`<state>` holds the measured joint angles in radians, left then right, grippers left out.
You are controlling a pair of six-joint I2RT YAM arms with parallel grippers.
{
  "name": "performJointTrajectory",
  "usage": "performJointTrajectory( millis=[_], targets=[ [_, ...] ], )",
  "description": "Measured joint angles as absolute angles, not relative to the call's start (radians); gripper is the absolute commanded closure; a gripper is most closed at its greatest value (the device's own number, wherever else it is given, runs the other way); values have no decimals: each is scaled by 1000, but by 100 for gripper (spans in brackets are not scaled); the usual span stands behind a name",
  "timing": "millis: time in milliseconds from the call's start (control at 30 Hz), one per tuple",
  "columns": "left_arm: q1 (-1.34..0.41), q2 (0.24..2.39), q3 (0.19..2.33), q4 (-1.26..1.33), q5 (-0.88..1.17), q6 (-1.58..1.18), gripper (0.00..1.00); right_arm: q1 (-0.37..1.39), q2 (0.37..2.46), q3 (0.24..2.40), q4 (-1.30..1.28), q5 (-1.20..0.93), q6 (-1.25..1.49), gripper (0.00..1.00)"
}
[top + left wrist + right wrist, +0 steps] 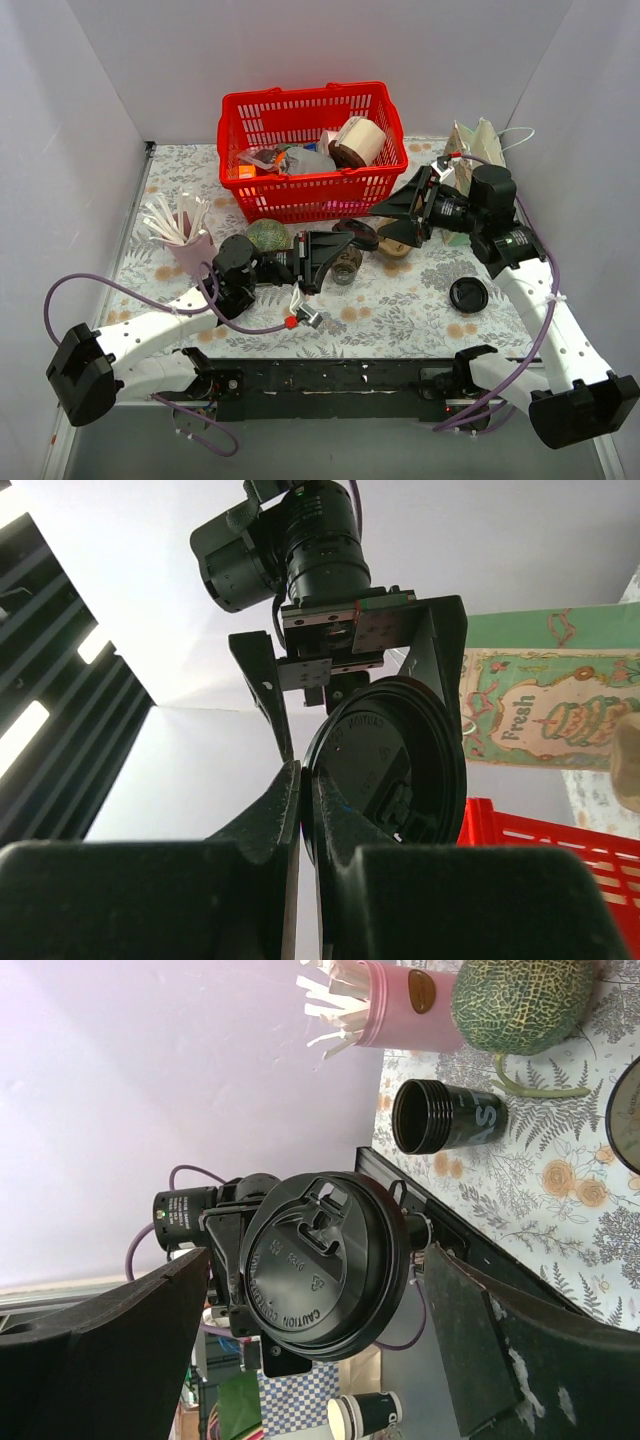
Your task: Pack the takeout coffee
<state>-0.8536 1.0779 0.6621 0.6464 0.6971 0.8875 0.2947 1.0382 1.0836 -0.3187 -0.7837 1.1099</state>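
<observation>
1. Overhead, two robot arms reach toward each other across a fern-and-flower printed tablecloth [420, 300], in front of a red plastic mesh basket [300, 96] full of mixed goods.
2. The left gripper [302, 780] has its two fingers pressed together on the rim of a round black plastic coffee lid [320, 1260], holding it on edge above the table.
3. The right gripper [390, 220] faces that lid with its fingers spread wide. From its wrist view the lid sits between the fingers, and a gap shows on each side.
4. A black paper coffee cup [346, 264] stands upright and uncovered on the cloth, just beside the left gripper.
5. A second black lid [468, 295] lies flat on the cloth near the right arm, well apart from the cup.
6. A green netted melon [267, 235] rests in front of the basket. A pink cup of pale sticks [190, 245] stands to its left.
7. A printed paper bag [476, 140] stands right of the basket.
</observation>
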Motion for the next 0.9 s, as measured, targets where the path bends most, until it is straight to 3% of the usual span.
performJointTrajectory(
  millis=[500,733,900],
  targets=[
    [-907,1143,704,638,639,1073,100,296,976,998,-290,-788,1172,9],
    [-914,1147,735,648,624,1117,100,297,974,973,-221,-789,1208,32],
    [-916,1158,735,646,618,1134,100,297,967,966,-178,-786,1250,34]
  ],
)
